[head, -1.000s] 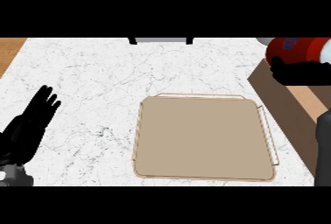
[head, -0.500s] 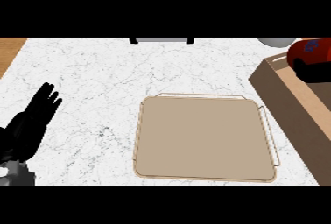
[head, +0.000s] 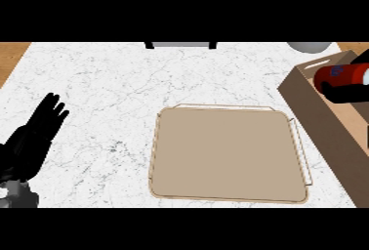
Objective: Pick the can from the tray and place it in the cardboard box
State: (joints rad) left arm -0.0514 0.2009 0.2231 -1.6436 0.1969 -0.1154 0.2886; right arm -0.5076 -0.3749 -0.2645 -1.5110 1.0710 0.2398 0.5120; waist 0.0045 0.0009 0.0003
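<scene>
The red can (head: 341, 74) with a blue label hangs at the right edge, over the open cardboard box (head: 323, 113). My right hand (head: 341, 93) shows only as black fingers curled under the can; the rest lies outside the view. The tan tray (head: 228, 155) sits in the middle of the marble counter with nothing on it. My left hand (head: 33, 142) rests open at the lower left, fingers up, well away from the tray.
A grey rounded object (head: 311, 46) stands at the far right behind the box. A dark-framed item (head: 180, 45) sits at the counter's far edge. Wood shows at the far left corner (head: 11, 54).
The can has come down and nearer in my right hand, from above the box's far end to over its inside. The right forearm no longer shows. The left hand stays put.
</scene>
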